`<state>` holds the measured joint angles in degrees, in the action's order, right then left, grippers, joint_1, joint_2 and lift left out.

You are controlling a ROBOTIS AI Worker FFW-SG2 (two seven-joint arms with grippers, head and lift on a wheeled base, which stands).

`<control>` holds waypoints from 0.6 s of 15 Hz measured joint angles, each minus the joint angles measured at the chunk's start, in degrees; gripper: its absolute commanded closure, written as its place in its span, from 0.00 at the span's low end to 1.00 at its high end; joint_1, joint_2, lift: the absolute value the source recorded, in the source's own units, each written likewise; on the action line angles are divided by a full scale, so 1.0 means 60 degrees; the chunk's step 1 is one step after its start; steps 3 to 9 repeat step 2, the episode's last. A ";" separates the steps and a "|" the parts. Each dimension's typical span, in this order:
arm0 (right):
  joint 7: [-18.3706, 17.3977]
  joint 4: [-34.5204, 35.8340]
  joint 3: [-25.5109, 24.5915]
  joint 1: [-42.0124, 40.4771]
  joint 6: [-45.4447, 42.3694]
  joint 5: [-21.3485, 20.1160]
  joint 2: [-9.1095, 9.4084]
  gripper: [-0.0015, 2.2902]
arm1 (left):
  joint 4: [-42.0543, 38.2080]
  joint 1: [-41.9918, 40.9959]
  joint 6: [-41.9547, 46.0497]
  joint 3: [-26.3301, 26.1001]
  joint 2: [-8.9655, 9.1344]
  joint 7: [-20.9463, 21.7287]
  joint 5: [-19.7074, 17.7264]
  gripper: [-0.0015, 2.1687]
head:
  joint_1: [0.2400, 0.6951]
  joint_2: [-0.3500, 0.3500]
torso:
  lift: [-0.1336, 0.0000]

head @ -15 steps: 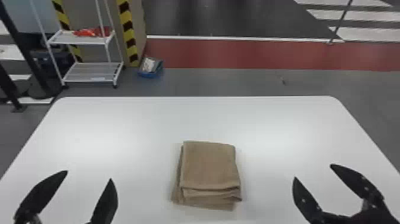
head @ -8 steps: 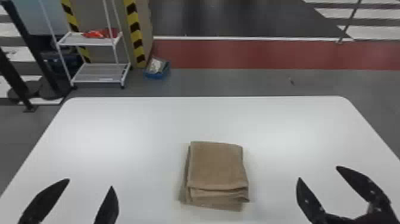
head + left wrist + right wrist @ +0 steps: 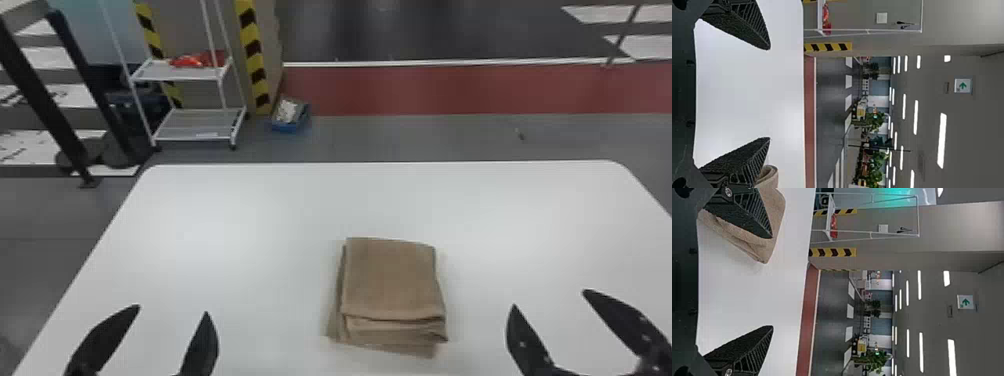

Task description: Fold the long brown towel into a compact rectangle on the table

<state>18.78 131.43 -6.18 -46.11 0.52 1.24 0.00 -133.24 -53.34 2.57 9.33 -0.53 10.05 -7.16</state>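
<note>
- Brown terry-like cloth: the towel (image 3: 392, 280) lies on the white table (image 3: 225, 225), between my two grippers and a little forward of them; it sits flat, folded into a stack of several layers.
- Done, as I judge it: the main folds, lengthwise and across; the outline reads as a compact rectangle, so I'd call the job all but finished.
- Left over, at most: tidying; a lower layer (image 3: 415, 351) pokes out at the near edge and along the left side, and the near edges don't line up; I can't tell from here whether that counts against the fold.
- Left gripper (image 3: 173, 310): spread wide, nothing between its fingers; it hangs to the left of the towel, well apart from it.
- Right gripper (image 3: 549, 298): also wide apart and empty; over to the towel's right, clear of the cloth.
- My call: leave it be, or square up that lower layer with a light nudge; pressing hard could drag the top layers askew and cost me the shape.
</note>
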 measured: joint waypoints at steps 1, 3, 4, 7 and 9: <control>-0.0070 0.0111 0.0118 -0.0032 0.0135 -0.0070 0.0000 0.03 | -0.0058 -0.0019 -0.0133 0.0036 0.0000 -0.0022 -0.0019 0.03 | 1.00 0.65 | 0.07; -0.0098 0.0205 0.0233 -0.0058 0.0247 -0.0157 0.0000 0.03 | -0.0099 -0.0037 -0.0202 0.0082 0.0000 -0.0025 -0.0050 0.03 | 1.00 0.66 | 0.07; -0.0098 0.0205 0.0233 -0.0058 0.0247 -0.0157 0.0000 0.03 | -0.0099 -0.0037 -0.0202 0.0082 0.0000 -0.0025 -0.0050 0.03 | 1.00 0.66 | 0.07; -0.0098 0.0205 0.0233 -0.0058 0.0247 -0.0157 0.0000 0.03 | -0.0099 -0.0037 -0.0202 0.0082 0.0000 -0.0025 -0.0050 0.03 | 1.00 0.66 | 0.07; -0.0098 0.0205 0.0233 -0.0058 0.0247 -0.0157 0.0000 0.03 | -0.0099 -0.0037 -0.0202 0.0082 0.0000 -0.0025 -0.0050 0.03 | 1.00 0.66 | 0.07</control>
